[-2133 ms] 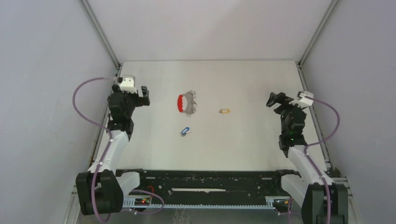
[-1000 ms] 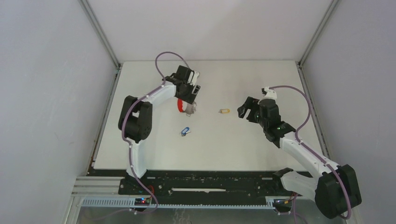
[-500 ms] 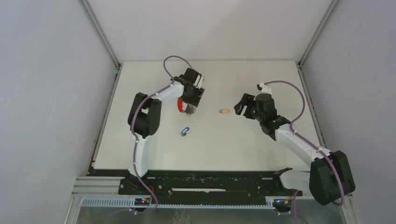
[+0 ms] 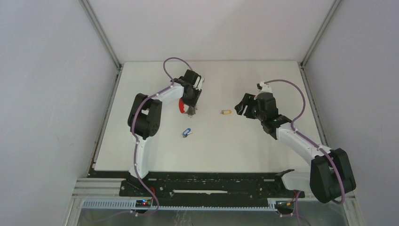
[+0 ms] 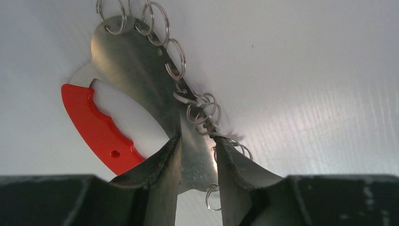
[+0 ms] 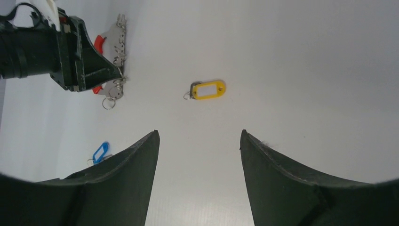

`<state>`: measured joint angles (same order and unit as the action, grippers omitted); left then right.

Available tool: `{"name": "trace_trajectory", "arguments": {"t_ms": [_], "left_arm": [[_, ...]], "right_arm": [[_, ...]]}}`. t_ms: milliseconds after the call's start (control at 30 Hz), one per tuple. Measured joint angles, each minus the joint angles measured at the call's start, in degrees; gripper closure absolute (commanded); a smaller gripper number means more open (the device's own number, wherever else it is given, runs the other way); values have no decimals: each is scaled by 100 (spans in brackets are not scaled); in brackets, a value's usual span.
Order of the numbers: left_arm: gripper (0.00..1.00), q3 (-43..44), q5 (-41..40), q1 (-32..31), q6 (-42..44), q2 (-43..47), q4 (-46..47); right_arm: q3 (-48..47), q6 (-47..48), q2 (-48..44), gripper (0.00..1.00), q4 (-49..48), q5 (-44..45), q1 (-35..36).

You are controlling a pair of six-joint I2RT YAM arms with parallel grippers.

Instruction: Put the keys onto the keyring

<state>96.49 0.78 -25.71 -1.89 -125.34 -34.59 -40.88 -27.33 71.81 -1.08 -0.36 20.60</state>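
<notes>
The left gripper [image 5: 197,139] is closing on the grey metal keyring with a red arc band [image 5: 136,70], left of centre on the white bench [image 4: 235,150]. The right gripper [image 6: 200,136] hangs spread wide beside the yellow-tagged key [image 6: 208,89]. The blue-tagged key [image 4: 187,133] lies nearer the bench's front edge.

White table [image 4: 235,150], keyring [image 4: 181,107], blue key [image 4: 187,133], yellow key [image 4: 226,112]

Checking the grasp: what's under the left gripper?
The keyring lies there, its grey plate between the fingers of the left gripper, red band beside. The fingers hide its near end; grip unclear.
</notes>
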Motion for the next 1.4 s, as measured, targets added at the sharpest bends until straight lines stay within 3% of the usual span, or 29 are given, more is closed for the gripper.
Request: {"name": "trace_trajectory", "arguments": {"t_ms": [133, 600, 700, 800, 900, 1067, 1167, 1400], "left_arm": [[76, -297, 74, -26, 282, 175, 94], [89, -1410, 358, -361, 1449, 997, -621], [83, -1716, 400, -380, 1716, 1217, -833], [68, -1917, 400, -380, 1939, 1381, -1099], [45, -1939, 426, -380, 2103, 1526, -1322], [27, -1456, 590, -380, 2223, 1816, -1615], [28, -994, 597, -380, 2247, 1818, -1545], [42, -81, 262, -380, 2225, 1080, -1276]], "right_arm": [[-131, 2, 22, 35, -15, -61, 0], [-184, -118, 74, 47, 0, -339, 7], [-184, -160, 74, 47, -2, -372, 17], [-214, -177, 101, 45, 2, -385, 42], [-326, -197, 179, 42, 0, -385, 68], [-448, -219, 240, 38, 0, -407, 111], [-468, -219, 258, 38, 4, -420, 125], [-470, -236, 258, 41, 76, -422, 125]]}}
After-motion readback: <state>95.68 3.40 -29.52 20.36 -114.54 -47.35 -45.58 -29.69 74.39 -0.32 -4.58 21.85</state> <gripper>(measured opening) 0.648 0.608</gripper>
